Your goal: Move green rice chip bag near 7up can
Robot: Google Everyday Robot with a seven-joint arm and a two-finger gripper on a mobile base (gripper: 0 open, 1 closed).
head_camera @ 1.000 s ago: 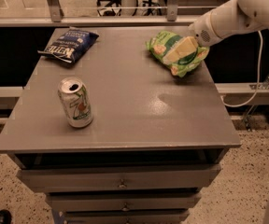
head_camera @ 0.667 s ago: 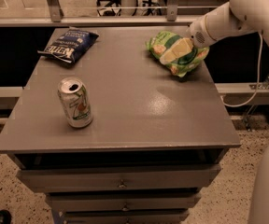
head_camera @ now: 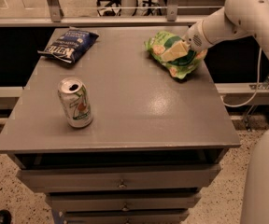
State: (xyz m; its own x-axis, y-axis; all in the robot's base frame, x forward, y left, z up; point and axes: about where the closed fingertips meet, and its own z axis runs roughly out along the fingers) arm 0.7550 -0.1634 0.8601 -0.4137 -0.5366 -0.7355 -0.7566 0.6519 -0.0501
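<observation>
The green rice chip bag (head_camera: 172,55) lies crumpled at the far right of the grey table top (head_camera: 125,106). My gripper (head_camera: 177,50) reaches in from the right on the white arm (head_camera: 232,17) and sits on top of the bag, its pale fingers pressed into it. The 7up can (head_camera: 76,102) stands upright at the front left of the table, well apart from the bag, with its opened top showing.
A dark blue chip bag (head_camera: 69,45) lies at the far left corner. The table has drawers below its front edge (head_camera: 120,185). A rail and chair legs stand behind the table. The robot's white body fills the lower right (head_camera: 265,176).
The arm has shifted a little over the bag and its upper part has moved closer to the camera. The bag, the can and the blue bag stay where they were.
</observation>
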